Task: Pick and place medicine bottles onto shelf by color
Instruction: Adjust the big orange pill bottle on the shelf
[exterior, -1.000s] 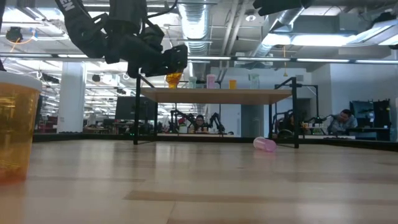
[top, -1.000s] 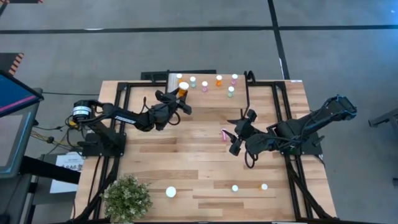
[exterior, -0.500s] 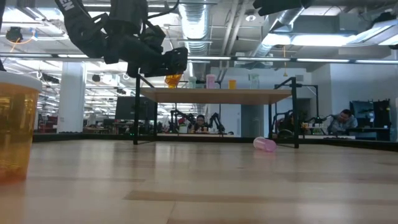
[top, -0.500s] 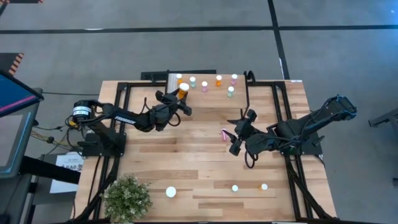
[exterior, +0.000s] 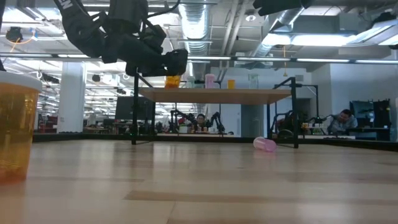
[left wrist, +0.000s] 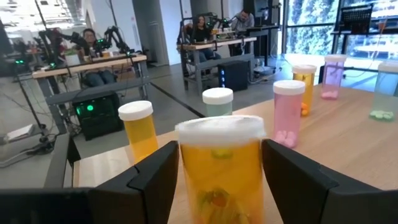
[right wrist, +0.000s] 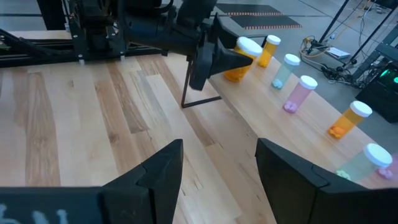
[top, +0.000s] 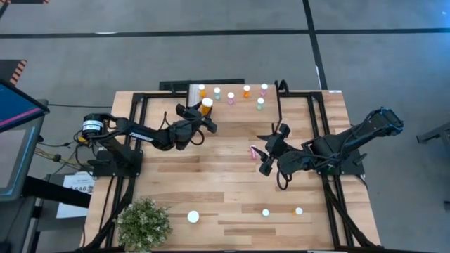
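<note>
A large orange medicine bottle (left wrist: 219, 168) with a white cap stands upright on the shelf (top: 239, 114) near its left end. My left gripper (top: 202, 115) reaches in level from the table's left, open, with one finger close on each side of the bottle. Several small orange, green and pink bottles (left wrist: 290, 111) stand farther along the shelf top. My right gripper (right wrist: 217, 165) hangs open and empty above the table's middle right. Just left of it a pink bottle (top: 254, 150) lies on its side on the table. My left gripper's fingers (left wrist: 155, 180) stand hard by the large orange bottle's two sides, level, coming from the table's left. I cannot tell whether they touch it. The bottle stands upright with its bottom on the shelf top.
Near the table's front edge stand a large orange bottle (top: 193, 217) and two small ones (top: 266, 212), (top: 299, 210). A potted plant (top: 144, 223) sits at the front left corner. The shelf's black legs (exterior: 134, 118) stand on the table's far part.
The large orange bottle at my left gripper was tilted a second ago; now it stands upright on the shelf top. My left gripper has stayed in place beside it, and my right arm has kept still.
</note>
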Robot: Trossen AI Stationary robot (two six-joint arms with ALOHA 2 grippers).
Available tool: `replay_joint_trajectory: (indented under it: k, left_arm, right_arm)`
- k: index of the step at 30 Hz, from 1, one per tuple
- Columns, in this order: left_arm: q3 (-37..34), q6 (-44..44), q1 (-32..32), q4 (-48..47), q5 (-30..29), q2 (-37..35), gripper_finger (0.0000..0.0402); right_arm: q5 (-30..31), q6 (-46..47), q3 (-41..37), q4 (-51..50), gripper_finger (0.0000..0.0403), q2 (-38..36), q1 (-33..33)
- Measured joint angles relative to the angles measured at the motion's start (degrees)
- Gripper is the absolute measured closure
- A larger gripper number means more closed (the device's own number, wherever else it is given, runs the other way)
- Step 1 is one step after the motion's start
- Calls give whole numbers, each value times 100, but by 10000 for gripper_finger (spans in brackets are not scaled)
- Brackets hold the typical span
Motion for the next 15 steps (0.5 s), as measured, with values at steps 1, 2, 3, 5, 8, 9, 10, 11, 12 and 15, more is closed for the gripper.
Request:
replay_joint_trajectory:
  k: [1, 2, 3, 5, 8, 9, 10, 11, 12, 15]
  left_arm:
    - [-2, 44, -21, -2, -35, 0, 185]
    - [-4, 87, -42, -10, -57, 2, 184]
    - [-4, 115, -60, -13, -68, 2, 184]
    - [-4, 157, -90, -13, -74, 2, 184]
    - [-7, 182, -135, -11, -86, 2, 184]
    - [-7, 188, -147, -11, -101, 4, 184]
    - [-7, 192, -159, -9, -140, 4, 184]
    - [-7, 213, -167, -3, -186, 4, 184]
    - [-9, 242, -173, 3, -226, 3, 184]
    - [-11, 321, -174, 46, -342, 4, 184]
  right_arm:
    - [0, 1, 0, 0, 179, 0, 0]
    - [0, 1, 2, 0, 179, 0, 0]
    - [0, -1, 0, 0, 179, 0, 0]
    - [-1, -1, 0, 0, 179, 0, 0]
    - [-2, -1, 0, 0, 179, 0, 0]
    - [-2, -1, 0, 0, 179, 0, 0]
    - [-2, -1, 0, 0, 179, 0, 0]
    - [-2, -1, 0, 0, 179, 0, 0]
    - [-2, -1, 0, 0, 179, 0, 0]
    - [-2, 0, 0, 0, 179, 0, 0]
